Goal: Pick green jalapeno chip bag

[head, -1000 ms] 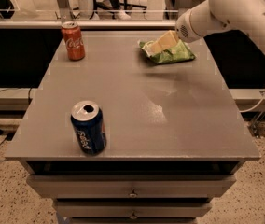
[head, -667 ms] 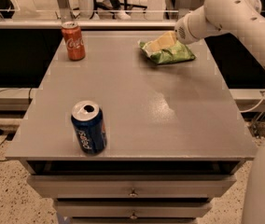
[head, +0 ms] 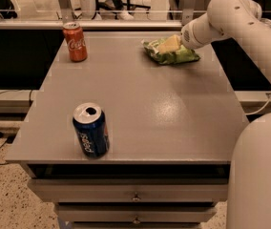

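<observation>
The green jalapeno chip bag point(head: 177, 56) lies flat at the far right of the grey table point(head: 145, 104). It is light green with darker edges. My gripper point(head: 170, 44) comes in from the right on the white arm point(head: 231, 18) and sits on top of the bag, covering its upper middle part. The bag rests on the table top.
A red Coca-Cola can point(head: 75, 42) stands at the far left corner. A blue Pepsi can point(head: 91, 130) stands near the front left edge. The robot's white body point(head: 259, 175) fills the lower right. Drawers point(head: 135, 194) sit under the table top.
The gripper has come down onto the bag, which has not moved. The arm has lowered and bent more, and the robot's body has come into view at the lower right.
</observation>
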`<state>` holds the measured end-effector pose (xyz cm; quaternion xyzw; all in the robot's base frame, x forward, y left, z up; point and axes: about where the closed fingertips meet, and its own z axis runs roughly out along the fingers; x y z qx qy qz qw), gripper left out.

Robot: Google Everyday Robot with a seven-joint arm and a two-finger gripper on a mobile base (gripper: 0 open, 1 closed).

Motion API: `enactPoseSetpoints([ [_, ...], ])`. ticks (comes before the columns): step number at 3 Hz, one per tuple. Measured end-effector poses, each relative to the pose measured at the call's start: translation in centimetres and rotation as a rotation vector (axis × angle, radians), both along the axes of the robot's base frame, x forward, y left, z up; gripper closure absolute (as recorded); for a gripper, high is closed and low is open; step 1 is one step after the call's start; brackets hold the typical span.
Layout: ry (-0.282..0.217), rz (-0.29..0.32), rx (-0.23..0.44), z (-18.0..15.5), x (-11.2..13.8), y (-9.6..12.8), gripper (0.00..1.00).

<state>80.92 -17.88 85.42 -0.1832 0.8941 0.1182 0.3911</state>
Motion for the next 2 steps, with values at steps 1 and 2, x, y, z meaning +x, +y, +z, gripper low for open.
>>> enactPoseSetpoints([
  [1, -0.011, 0.013, 0.021, 0.7, -0.3, 0.4, 0.49],
  [2, -0.059, 0.08, 0.035, 2.9, -1.4, 2.0, 0.72],
])
